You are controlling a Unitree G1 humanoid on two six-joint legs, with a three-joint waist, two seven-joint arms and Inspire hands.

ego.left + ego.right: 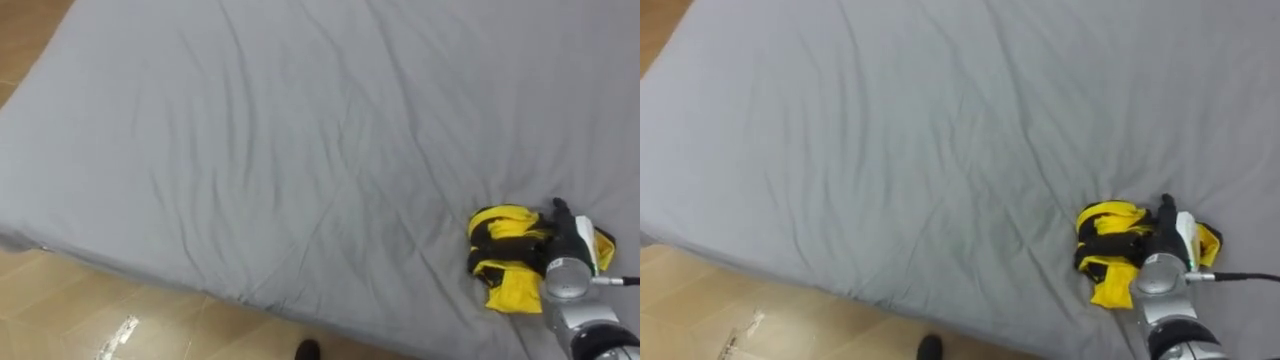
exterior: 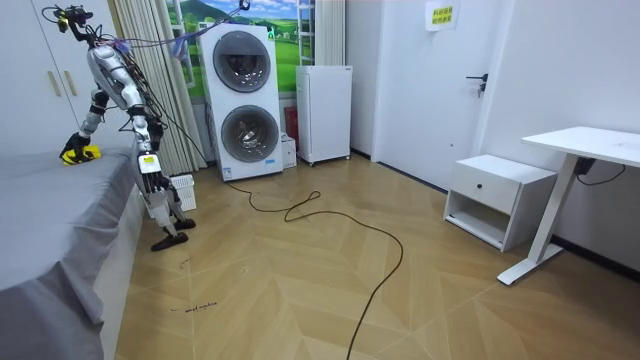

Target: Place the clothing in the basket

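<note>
A crumpled yellow and black garment (image 1: 505, 250) lies on the grey bed (image 1: 300, 150), near its front edge at the lower right. My right hand (image 1: 562, 235) rests on the garment's right side, seen from behind the wrist, with its fingers lost among the cloth. In the room view I stand at the bedside and lean over it, one arm reaching down to the garment (image 2: 78, 154). A white slatted basket (image 2: 182, 190) stands on the floor beside my feet.
The bed's front edge drops to a wooden floor (image 1: 60, 300) with dark scribbled marks on it. Behind me stand stacked washing machines (image 2: 245, 100) and a white cabinet (image 2: 325, 100). A nightstand (image 2: 495, 195) and a desk (image 2: 580, 145) are across the room.
</note>
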